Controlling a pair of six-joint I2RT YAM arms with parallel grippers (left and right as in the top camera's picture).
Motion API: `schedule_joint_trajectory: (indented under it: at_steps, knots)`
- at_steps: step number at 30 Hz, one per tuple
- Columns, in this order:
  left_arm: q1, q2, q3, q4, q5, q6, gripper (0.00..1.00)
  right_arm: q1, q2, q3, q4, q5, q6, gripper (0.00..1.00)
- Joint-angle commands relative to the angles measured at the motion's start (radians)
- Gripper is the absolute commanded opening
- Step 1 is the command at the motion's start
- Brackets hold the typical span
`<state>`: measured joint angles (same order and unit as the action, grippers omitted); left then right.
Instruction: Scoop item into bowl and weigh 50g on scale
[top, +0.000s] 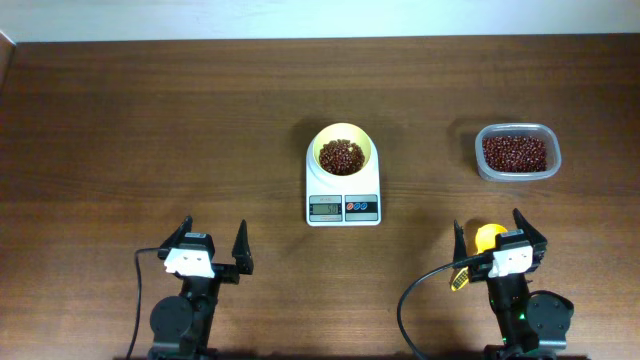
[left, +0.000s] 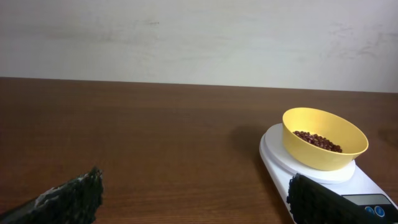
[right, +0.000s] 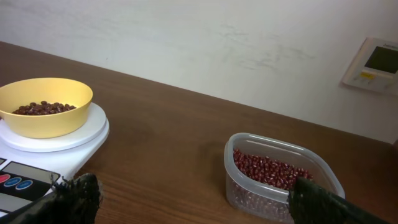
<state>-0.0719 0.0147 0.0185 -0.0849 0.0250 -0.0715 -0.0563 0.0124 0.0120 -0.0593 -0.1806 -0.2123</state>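
Note:
The white scale (top: 343, 207) stands at the table's middle with the pale yellow bowl (top: 342, 133) on its platform. The bowl holds a layer of reddish-brown beans (top: 341, 156). More beans (top: 515, 152) fill a clear container (top: 484, 165) to the right. My left gripper (top: 213, 242) is open and empty near the front edge, left of the scale. My right gripper (top: 490, 233) is open at the front right, over a small yellow scoop (top: 487, 238) lying on the table. The left wrist view shows the left gripper (left: 194, 183), bowl (left: 317, 158) and scale (left: 277, 163). The right wrist view shows the right gripper (right: 196, 186), bowl (right: 43, 123) and container (right: 245, 183).
A pale wall runs behind the table's far edge, with a white wall panel (right: 372, 65) at the upper right. Bare wood lies left of the scale and between the scale and the container. The scoop's handle (top: 460, 278) points toward the front edge.

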Motion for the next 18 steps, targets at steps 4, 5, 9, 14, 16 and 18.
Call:
schedule_joint_trajectory:
  at_steps: [4,5,9,14,16,18]
  knots:
    - [-0.004,-0.01,-0.01,0.003,-0.011,0.013,0.99,0.004,0.003,-0.006,-0.005,0.005,0.011,0.99]
    - [-0.004,-0.01,-0.01,0.002,-0.011,0.013,0.99,0.004,0.003,-0.006,-0.005,0.005,0.011,0.99]
    - [-0.004,-0.01,-0.01,0.002,-0.011,0.013,0.99,0.004,0.003,-0.006,-0.005,0.005,0.012,0.99]
    - [-0.004,-0.01,-0.01,0.002,-0.011,0.013,0.99,0.004,0.003,-0.006,-0.005,0.005,0.011,0.99]
    - [-0.004,-0.01,-0.01,0.002,-0.011,0.013,0.99,0.005,-0.002,-0.006,-0.005,0.005,0.012,0.99]
    - [-0.004,-0.01,-0.01,0.002,-0.011,0.013,0.99,0.011,-0.009,-0.006,-0.005,0.006,0.012,0.99]
